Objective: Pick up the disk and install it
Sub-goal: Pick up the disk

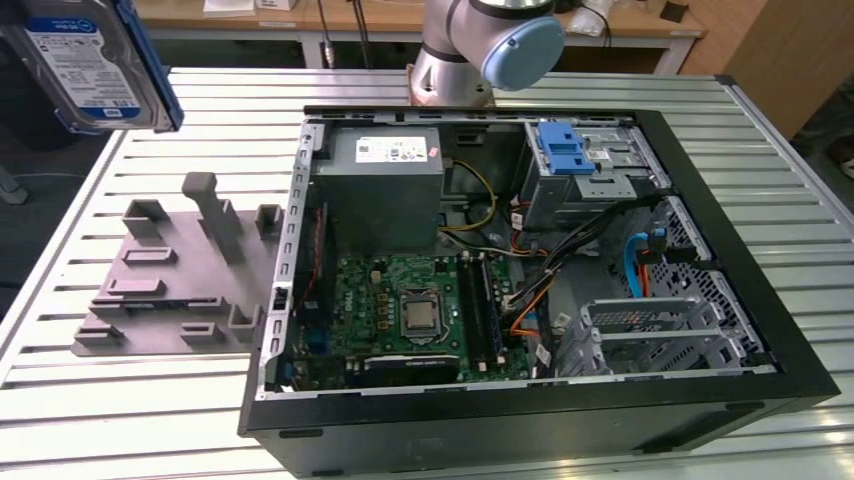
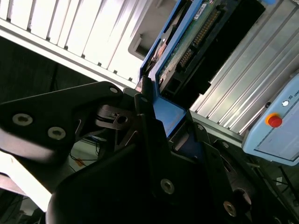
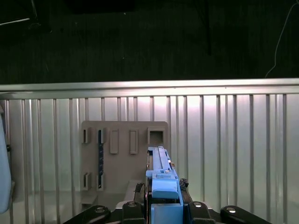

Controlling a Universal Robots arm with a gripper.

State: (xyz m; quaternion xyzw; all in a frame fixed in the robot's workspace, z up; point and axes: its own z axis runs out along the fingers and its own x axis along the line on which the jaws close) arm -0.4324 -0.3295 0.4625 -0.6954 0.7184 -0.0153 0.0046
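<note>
Fingers (image 2: 145, 105) of the black gripper (image 2: 163, 116) are closed from both sides on the blue plastic frame of the disk (image 2: 196, 42), pinching it at one end. In the second wrist view the drive juts out from between them with its circuit board and connector pins showing. In the first wrist view the disk (image 3: 161, 170) shows edge-on, a thin blue-rimmed slab rising out of the gripper (image 3: 163, 205). It hangs clear of the slatted metal table (image 3: 233, 140), and beyond it on the table lies a grey slotted fixture (image 3: 124, 151).

In the exterior view the disk (image 1: 87, 65) is up in the air at the exterior view's left, close to the camera. Its blue-and-white label faces out and the blue frame runs along its edge. It is well apart from the open computer case (image 1: 534, 420), which lies on its side on the table (image 1: 120, 420) with its inside exposed. The grey slotted fixture (image 1: 174, 280) sits just beside the case, on the exterior view's left.

Inside the case I can see the green motherboard (image 1: 400, 310) and a grey power supply box (image 1: 387, 185) with a white sticker. A blue latch (image 1: 567, 150) sits on the metal drive cage (image 1: 614, 165) at a far corner. The arm's base (image 1: 481, 45) stands behind the case. A pale blue pendant (image 2: 275, 121) with a red button shows in the second wrist view, beside the table.
</note>
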